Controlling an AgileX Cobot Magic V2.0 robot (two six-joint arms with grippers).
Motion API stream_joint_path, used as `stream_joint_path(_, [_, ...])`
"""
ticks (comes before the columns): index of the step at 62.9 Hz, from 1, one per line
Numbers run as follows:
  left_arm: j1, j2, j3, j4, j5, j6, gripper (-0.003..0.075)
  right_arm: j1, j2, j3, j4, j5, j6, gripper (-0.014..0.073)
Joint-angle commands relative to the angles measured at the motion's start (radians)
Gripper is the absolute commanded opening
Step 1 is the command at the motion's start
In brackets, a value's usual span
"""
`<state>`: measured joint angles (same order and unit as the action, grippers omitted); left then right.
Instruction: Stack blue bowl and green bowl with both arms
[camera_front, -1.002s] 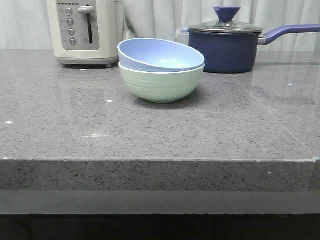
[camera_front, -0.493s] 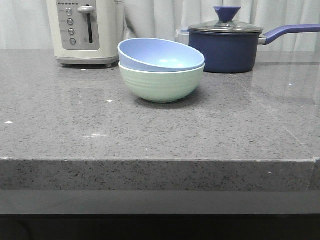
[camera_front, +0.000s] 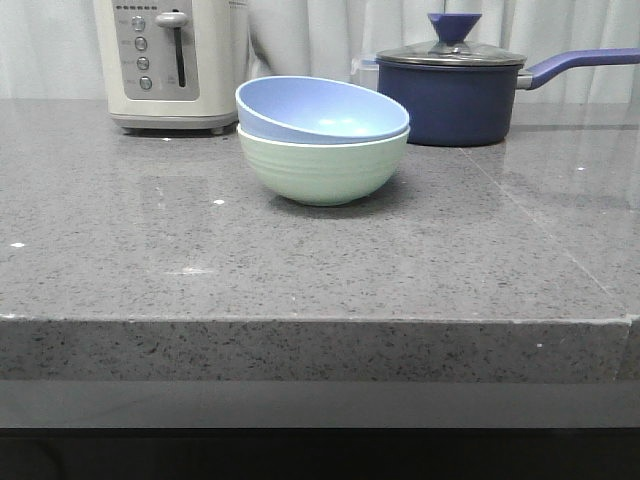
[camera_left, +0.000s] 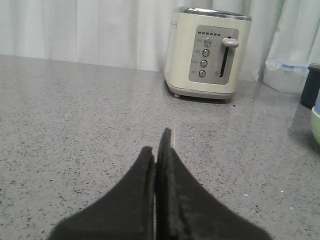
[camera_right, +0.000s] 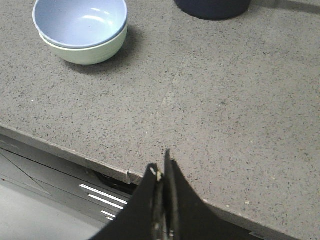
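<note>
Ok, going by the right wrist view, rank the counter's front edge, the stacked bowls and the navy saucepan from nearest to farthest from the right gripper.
1. Counter's front edge: just ahead of the shut right gripper.
2. Blue bowl nested in the green bowl: farther back on the counter.
3. Navy saucepan: farthest, only partly in view.

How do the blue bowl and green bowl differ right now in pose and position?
The blue bowl sits nested inside the green bowl, which rests on the countertop. The blue bowl is tilted, its left rim higher; the green bowl sits level. Blue is periwinkle, green pale mint. Both are round, matte and similar in size.
</note>
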<state>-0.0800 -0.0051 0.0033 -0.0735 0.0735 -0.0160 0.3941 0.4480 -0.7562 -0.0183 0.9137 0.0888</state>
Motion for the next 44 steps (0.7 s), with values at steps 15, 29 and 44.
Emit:
stream_joint_path(15, [-0.006,-0.019,0.007,-0.001,-0.086,-0.006,-0.0020,-0.176,-0.136,0.181,-0.029,-0.369,-0.002,-0.0054])
stream_joint_path(29, [-0.006,-0.019,0.007,-0.001,-0.086,-0.006,-0.0020,-0.307,-0.344,0.512,-0.029,-0.780,-0.002,-0.0054])
stream_joint_path(44, [-0.006,-0.019,0.007,-0.001,-0.086,-0.006,-0.0020,-0.373,-0.474,0.717,-0.028,-0.921,-0.002,-0.0054])
